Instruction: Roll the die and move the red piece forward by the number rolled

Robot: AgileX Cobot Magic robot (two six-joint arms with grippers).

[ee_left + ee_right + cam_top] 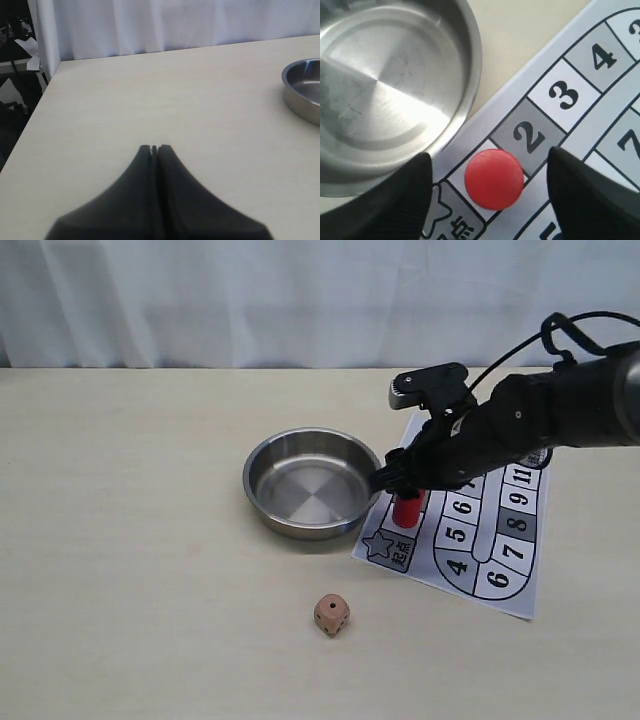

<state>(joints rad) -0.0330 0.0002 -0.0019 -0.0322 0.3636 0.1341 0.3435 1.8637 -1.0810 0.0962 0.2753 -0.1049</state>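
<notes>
Die (332, 613) rests on pale wooden table (150, 540); white curtain (250, 300) along far edge

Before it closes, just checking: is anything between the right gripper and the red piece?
Nothing visible. The right gripper is open, fingers flanking the red piece with only board between; the steel bowl sits clear alongside.

The exterior camera looked down over the table (150, 540) toward the curtain (300, 300) at 12 o'clock. The left wrist camera skimmed low across the tabletop; the right looked straight down, very near. All three shared the steel bowl (247, 480).
</notes>
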